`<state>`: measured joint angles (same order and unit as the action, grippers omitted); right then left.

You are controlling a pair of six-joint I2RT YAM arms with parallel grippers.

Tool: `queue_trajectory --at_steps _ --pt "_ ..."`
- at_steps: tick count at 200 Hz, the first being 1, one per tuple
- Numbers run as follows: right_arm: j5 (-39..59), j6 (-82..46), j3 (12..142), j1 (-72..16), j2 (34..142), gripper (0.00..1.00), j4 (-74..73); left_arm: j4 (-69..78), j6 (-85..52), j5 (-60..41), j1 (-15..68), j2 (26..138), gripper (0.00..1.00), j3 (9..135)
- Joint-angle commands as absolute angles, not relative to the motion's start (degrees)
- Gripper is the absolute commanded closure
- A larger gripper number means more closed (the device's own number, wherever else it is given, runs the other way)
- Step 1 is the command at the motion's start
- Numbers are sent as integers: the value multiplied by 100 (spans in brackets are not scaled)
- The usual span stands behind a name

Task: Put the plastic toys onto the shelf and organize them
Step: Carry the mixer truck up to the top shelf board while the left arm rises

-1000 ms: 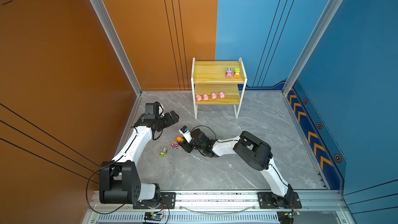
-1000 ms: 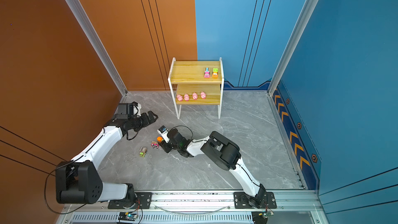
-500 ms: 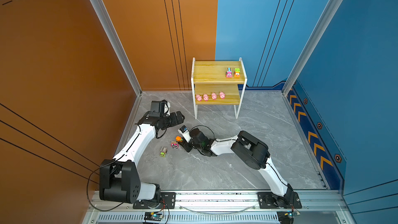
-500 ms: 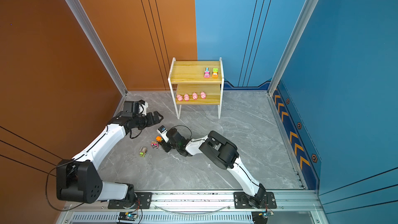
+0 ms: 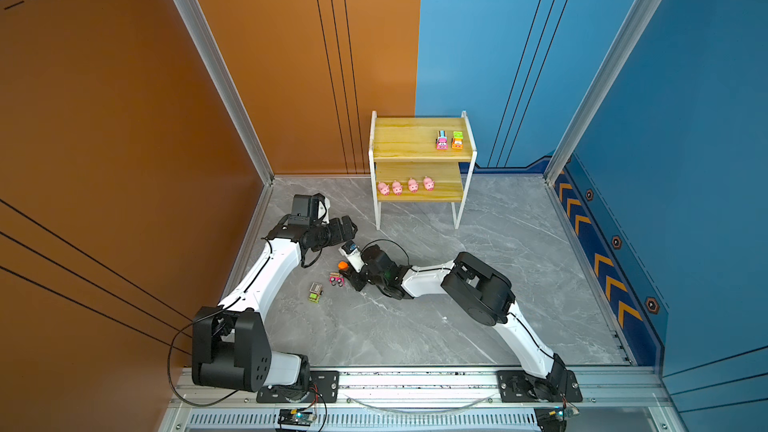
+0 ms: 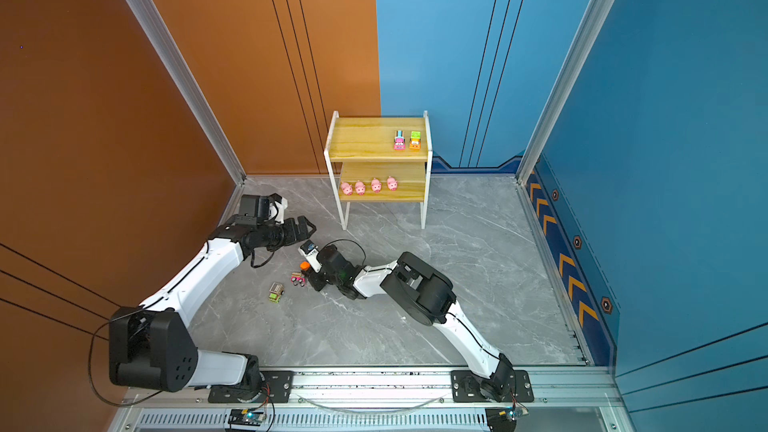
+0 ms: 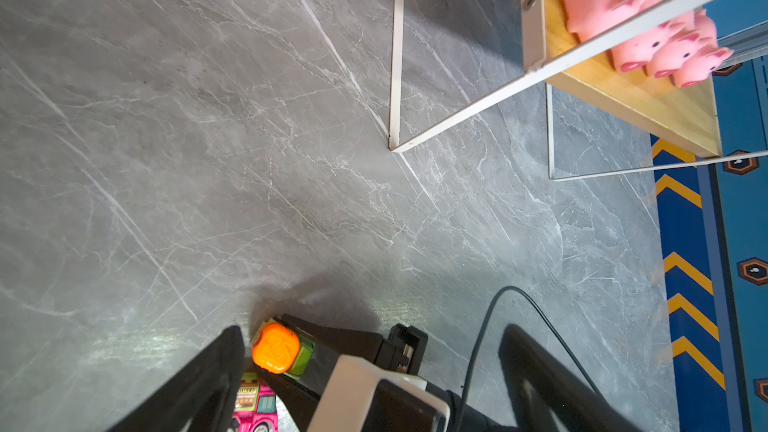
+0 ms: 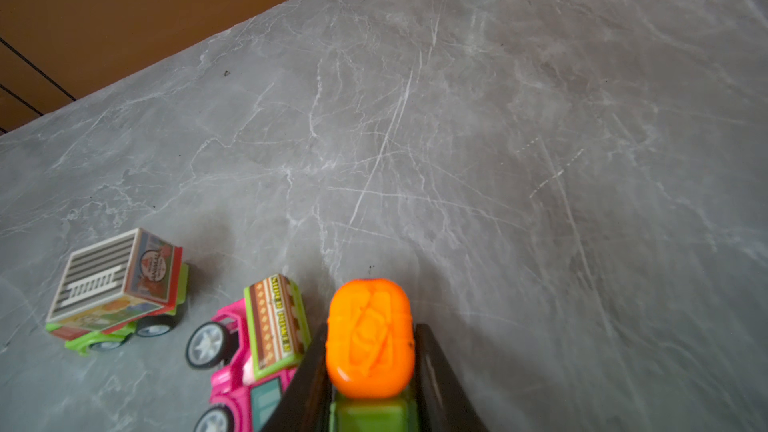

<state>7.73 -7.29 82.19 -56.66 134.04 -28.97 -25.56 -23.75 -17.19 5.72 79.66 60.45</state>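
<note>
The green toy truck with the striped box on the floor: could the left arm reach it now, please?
Probably yes: the left gripper is open, and the green toy truck stands clear of the pink toy truck, with bare floor between.

**Bearing surface:** grey marbled tabletop (image 5: pixel 415 326).

**Standing on it, at the back:** shelf (image 5: pixel 466 184), white metal frame, legs set on the tabletop, two yellowish wooden boards.

- **Upper board** (image 5: pixel 403 139): pink-cab truck (image 5: pixel 441 141) and orange-cab truck (image 5: pixel 457 140), side by side near the right end.
- **Lower board** (image 5: pixel 446 191): four pink pigs (image 5: pixel 412 185) in a single row across the left and middle, snouts to the front.

**Directly on the tabletop, in front of the shelf's left legs:**

- green box truck (image 5: pixel 316 292), on its wheels
- pink patterned-load truck (image 5: pixel 336 279), near the box truck
- orange-topped truck (image 5: pixel 342 265), green-bodied, held in the right gripper just beside the pink one; whether it rests on the tabletop cannot be told
</note>
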Motion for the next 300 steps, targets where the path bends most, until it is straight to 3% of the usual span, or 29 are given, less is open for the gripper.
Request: queue_trajectory --at_steps 1,50,70,104,136,200,259,300 --pt "670 -604 8039 -5704 13086 76 -2829 -2707 -2282 -1717 599 8033 3 6196" --pt "357 -606 7172 -5729 11928 77 -2892 -2706 -2255 -1568 589 7778 4 6182" --pt "53 -599 6744 -5755 10936 77 -2615 -2698 -2181 -1427 656 7483 4 6161" --pt "-629 -418 6771 -5669 9321 78 -1130 -2698 -1965 -873 1059 6916 4 6202" --pt "-1323 -365 7666 -5397 8702 78 332 -2707 -1727 -220 1633 6483 4 6471" --pt "-2365 -464 9626 -4724 9308 77 1399 -2865 -631 520 2662 6505 0 7090" --pt "-2731 -860 11050 -4406 10240 77 1718 -2168 777 -751 2882 6119 2 6439" --pt "-2930 -1062 11959 -4300 10918 75 2026 -1383 567 -1156 2734 5774 2 5702"
